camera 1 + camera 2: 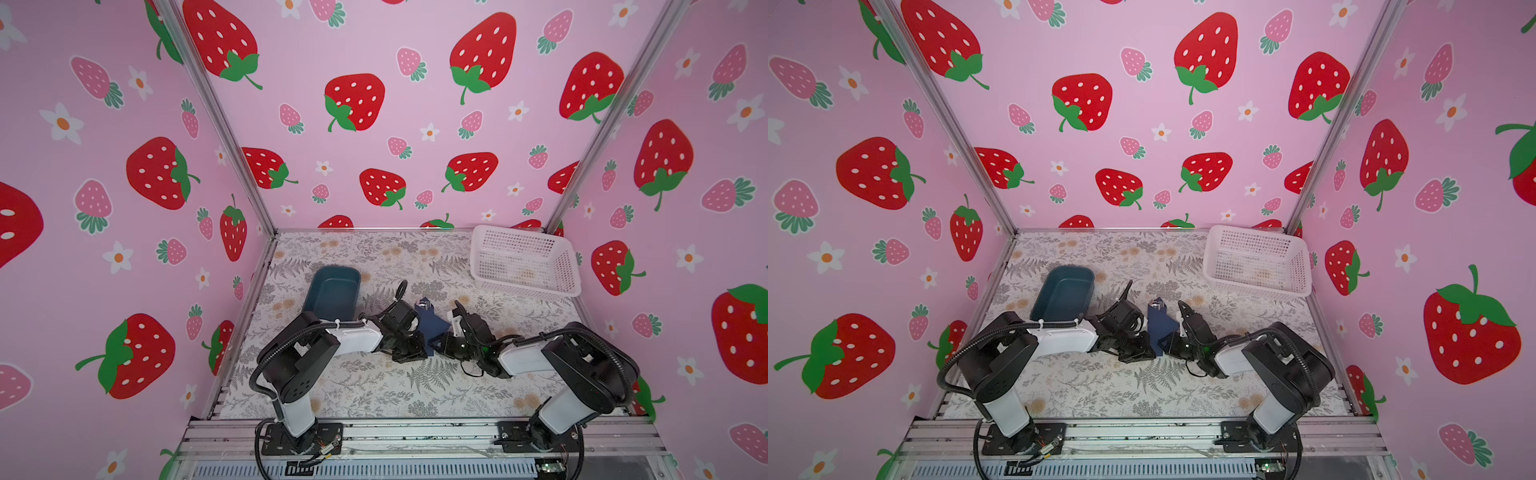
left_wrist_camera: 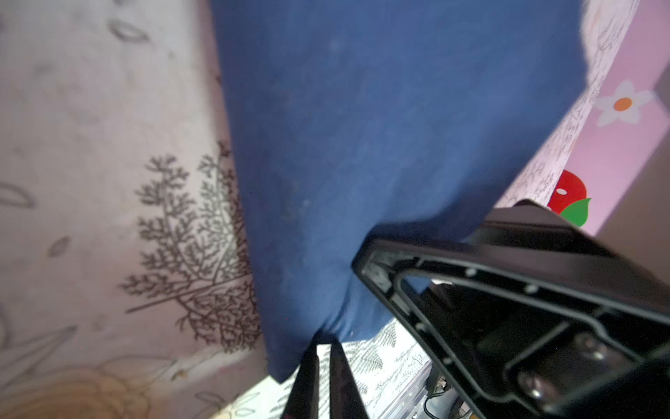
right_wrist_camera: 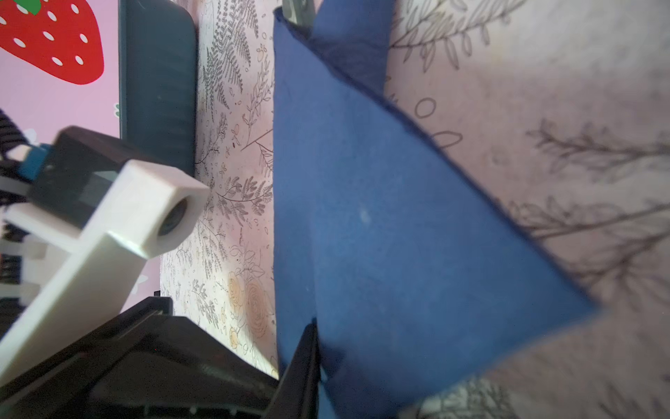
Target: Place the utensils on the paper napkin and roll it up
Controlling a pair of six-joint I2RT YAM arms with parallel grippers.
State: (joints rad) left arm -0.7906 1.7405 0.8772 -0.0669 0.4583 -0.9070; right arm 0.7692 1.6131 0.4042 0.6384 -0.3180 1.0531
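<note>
The paper napkin [image 1: 430, 324] [image 1: 1160, 326] lies in the middle of the floral-patterned table [image 1: 374, 386], folded over into a long dark blue bundle that runs from near to far between the two arms. At its far end the pale tips of the utensils [image 1: 424, 304] [image 1: 1158, 304] poke out of the fold in both top views; the rest of them is hidden inside the paper, and how many there are cannot be told. In the right wrist view a greyish tip [image 3: 295, 9] shows at that same open end, and one flap of the napkin [image 3: 380, 217] spreads out to a point over the table. The left gripper [image 2: 323, 341] is at the near end of the bundle on its left side: its two dark fingers [image 2: 308, 370] stand almost together, with only a sliver of table showing between them, and their tips pinch the napkin [image 2: 362, 145] where its near edge puckers. The right gripper [image 3: 311, 348] meets the same near end from the right, just beside the left one. Only one of its fingers [image 3: 302, 362] shows, lying against the paper's edge; the other is covered by the napkin, so whether it grips cannot be told. A dark teal tub [image 1: 332, 291] [image 1: 1065, 291] sits left of the bundle and a little farther back, apart from it. A white mesh basket [image 1: 523, 286] [image 1: 1258, 286] stands in the far right corner, well apart from the napkin.
</note>
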